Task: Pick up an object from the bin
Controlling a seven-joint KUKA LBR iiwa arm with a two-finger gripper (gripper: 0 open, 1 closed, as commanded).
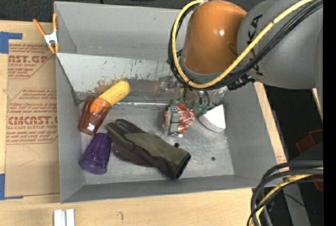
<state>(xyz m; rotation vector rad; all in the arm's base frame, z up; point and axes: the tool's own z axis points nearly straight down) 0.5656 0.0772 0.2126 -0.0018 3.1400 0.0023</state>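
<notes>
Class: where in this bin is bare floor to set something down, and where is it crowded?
Bare: front right corner, bordered by the dark glove, white object and bin wall; also a strip between yellow corn cob and crushed can. Crowded: left side, with orange cup, purple cup and glove.

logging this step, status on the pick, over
End effector low in the bin, right of middle. Crumpled red-and-silver can just under it, lying on the floor. White piece beside the can, dark glove close by.
</notes>
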